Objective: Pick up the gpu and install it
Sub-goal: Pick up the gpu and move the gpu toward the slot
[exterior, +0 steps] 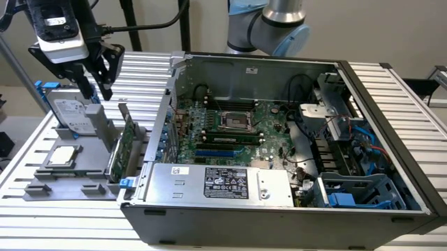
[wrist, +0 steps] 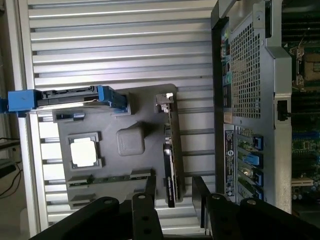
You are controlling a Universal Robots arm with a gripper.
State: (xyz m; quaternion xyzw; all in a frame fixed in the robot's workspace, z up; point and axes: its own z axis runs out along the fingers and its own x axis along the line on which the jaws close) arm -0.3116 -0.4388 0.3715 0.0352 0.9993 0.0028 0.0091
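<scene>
Currently the open computer case [exterior: 231, 222] is sitting off to one side of the jaws, and the grey tray [exterior: 66, 183] is lying beneath them. The gpu [wrist: 172, 145] is standing on edge in that tray, below the gap between the jaws and untouched. The gripper [exterior: 96, 90] is hanging above it, its 2 jaws partly open and gripping nothing.

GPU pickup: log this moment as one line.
gripper: open, empty, above tray | gpu: on edge in gray holder tray, untouched | computer case: open, gpu not installed

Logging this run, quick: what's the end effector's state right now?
End effector: open, holding nothing; the gpu stands on edge in the grey tray.
</scene>
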